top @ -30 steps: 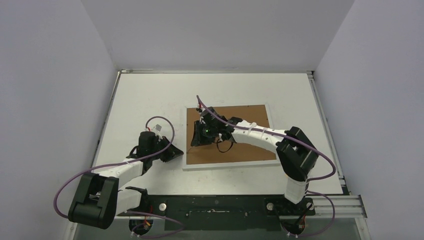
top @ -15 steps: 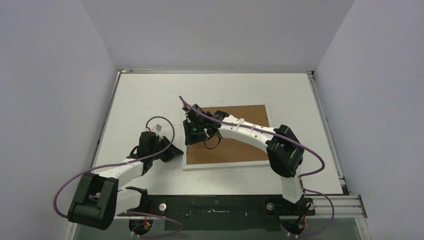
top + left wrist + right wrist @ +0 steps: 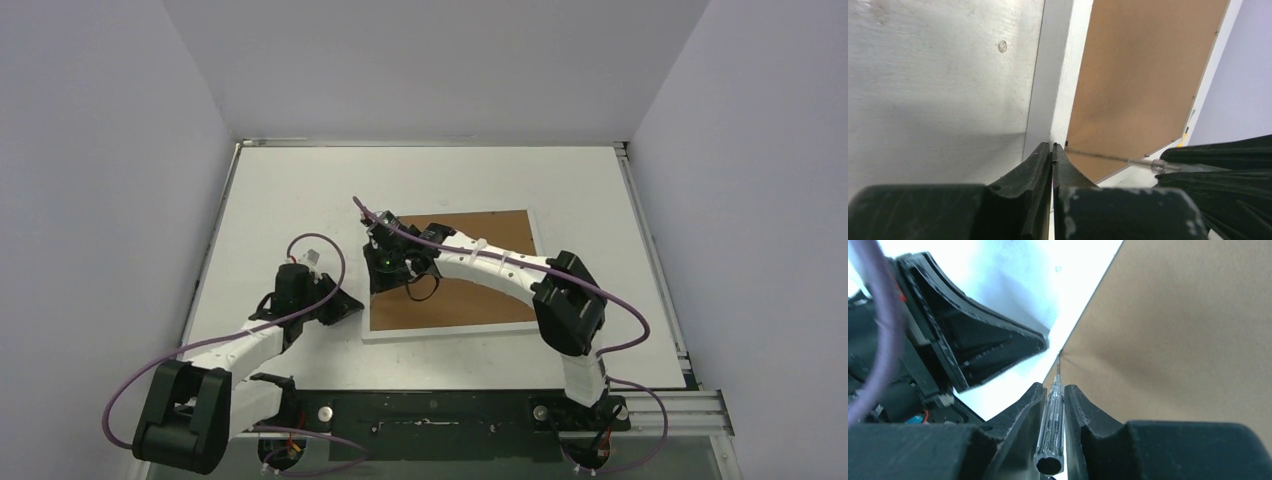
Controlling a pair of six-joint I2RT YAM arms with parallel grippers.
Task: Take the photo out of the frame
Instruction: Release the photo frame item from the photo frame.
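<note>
The frame (image 3: 450,331) lies face down on the table, its brown backing board (image 3: 480,290) facing up. The photo is hidden under that board. My right gripper (image 3: 385,268) is shut on a clear-handled screwdriver (image 3: 1052,425). The thin metal tip touches the left edge of the backing board (image 3: 1173,330), where it meets the white border. My left gripper (image 3: 1053,146) is shut with nothing between its fingers. Its tips rest against the frame's white left border (image 3: 1068,75), close to the screwdriver shaft (image 3: 1108,157).
The white table (image 3: 300,190) is walled on the left, back and right. A metal rail (image 3: 660,405) runs along the near right edge. Purple cables (image 3: 320,245) loop above both arms. The right arm's forearm (image 3: 490,262) crosses over the backing board.
My right gripper has carried the screwdriver leftward from over the board's middle-left to its left edge. The left arm has shifted slightly, its gripper still shut at the frame's left border.
</note>
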